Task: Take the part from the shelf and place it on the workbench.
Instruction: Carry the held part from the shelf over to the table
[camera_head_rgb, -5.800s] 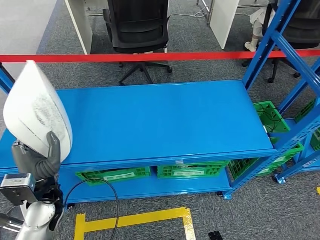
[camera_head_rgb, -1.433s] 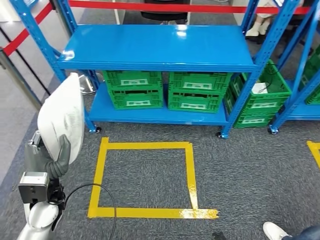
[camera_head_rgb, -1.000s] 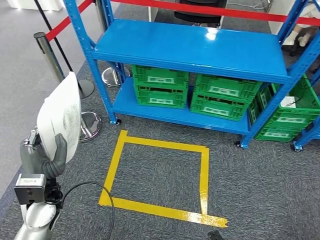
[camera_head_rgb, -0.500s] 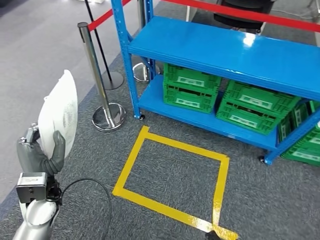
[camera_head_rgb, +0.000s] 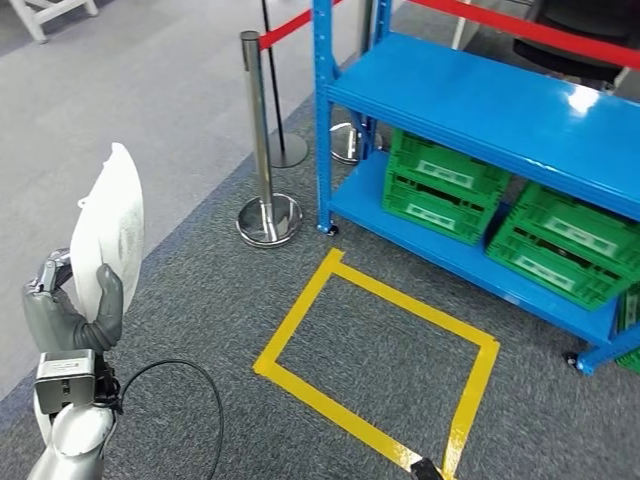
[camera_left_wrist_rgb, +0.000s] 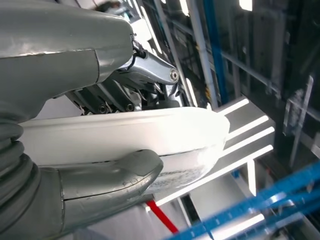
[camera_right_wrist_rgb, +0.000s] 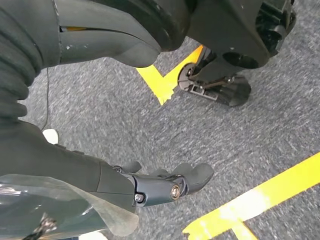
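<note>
Grey carpet (camera_head_rgb: 189, 300), blue shelf (camera_head_rgb: 490, 110), left hand (camera_head_rgb: 68, 315) gripping white part (camera_head_rgb: 109, 240), right hand (camera_right_wrist_rgb: 162, 182) spread empty

Silver arm, grey hands, one loose black cable.

I see the left hand (camera_head_rgb: 72, 318) in matte grey, thick thumb, ribbed grey cover at the wrist; a polished silver link with a round screw head sits on a finger, across the white part from the thumb. Below the hand: a small silver camera box, rounded silver forearm, black cable looping out. Right hand (camera_right_wrist_rgb: 166, 182): dark fingers, small screw heads, ribbed cover.
</note>
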